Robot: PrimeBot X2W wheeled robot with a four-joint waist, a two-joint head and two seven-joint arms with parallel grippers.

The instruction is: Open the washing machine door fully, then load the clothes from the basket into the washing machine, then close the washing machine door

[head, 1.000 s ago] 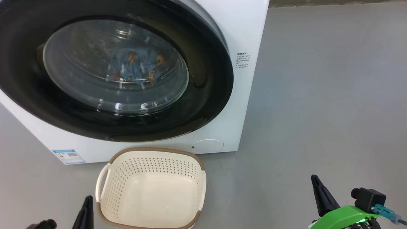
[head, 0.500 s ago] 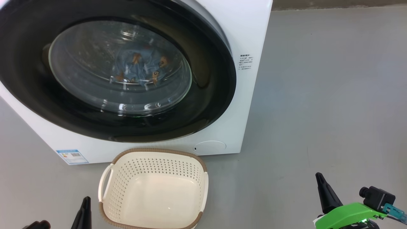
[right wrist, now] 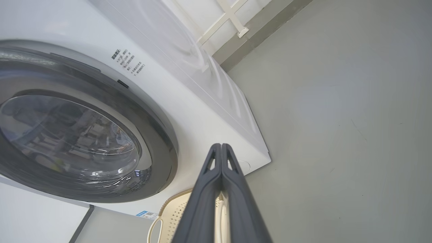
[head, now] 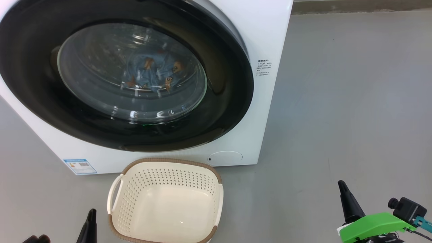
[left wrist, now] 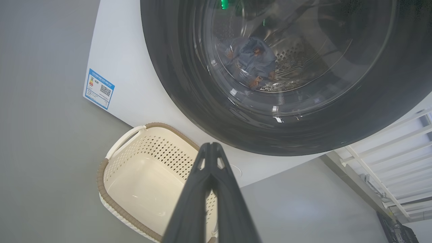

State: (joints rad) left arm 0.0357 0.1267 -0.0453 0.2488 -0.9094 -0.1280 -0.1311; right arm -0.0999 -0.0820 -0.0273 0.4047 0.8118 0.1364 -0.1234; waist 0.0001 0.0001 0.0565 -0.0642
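The white washing machine (head: 266, 30) stands ahead with its round black washing machine door (head: 222, 111) closed flush against the front. Through the glass window the light blue clothes (head: 153, 72) with orange-brown figures lie inside the drum, also the clothes (left wrist: 251, 62) in the left wrist view. The cream basket (head: 165, 202) sits on the floor in front of the machine with nothing in it. My left gripper (head: 90, 222) is shut, low at the basket's left. My right gripper (head: 347, 200) is shut, low at the right, apart from everything.
Grey floor (head: 354, 101) spreads wide to the right of the machine. A blue label sticker (head: 80, 166) marks the machine's lower left corner. A white lattice frame (left wrist: 388, 162) stands beside the machine, and a wall base (head: 354, 5) runs along the back.
The whole head view has shifted slightly right and down, so the camera moved. Both grippers stay shut low in the picture; door, clothes and basket are unchanged.
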